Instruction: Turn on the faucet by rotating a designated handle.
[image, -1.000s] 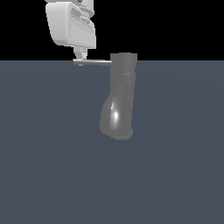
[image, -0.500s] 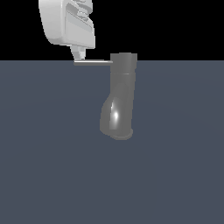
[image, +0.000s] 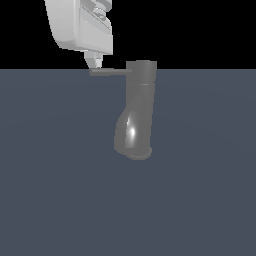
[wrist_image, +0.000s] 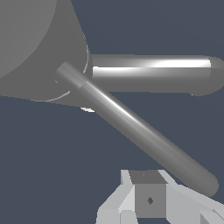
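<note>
The white robot gripper (image: 94, 63), jaw state indeterminable, sits at the free end of the thin grey bar handle (image: 110, 72) on the glossy grey metal faucet (image: 136, 112).

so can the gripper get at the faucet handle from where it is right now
Probably yes. The gripper hangs just above the free end of the handle, which sticks out sideways from the top of the faucet. Nothing shows between them in either view. Whether it already touches the bar cannot be told.

One of each, three things in all

One faucet (image: 135, 117) stands on one dark worktop (image: 55, 190); one handle (image: 110, 72) sticks out from its cap, and one white hand (image: 93, 63) shows, on a single arm.
</note>
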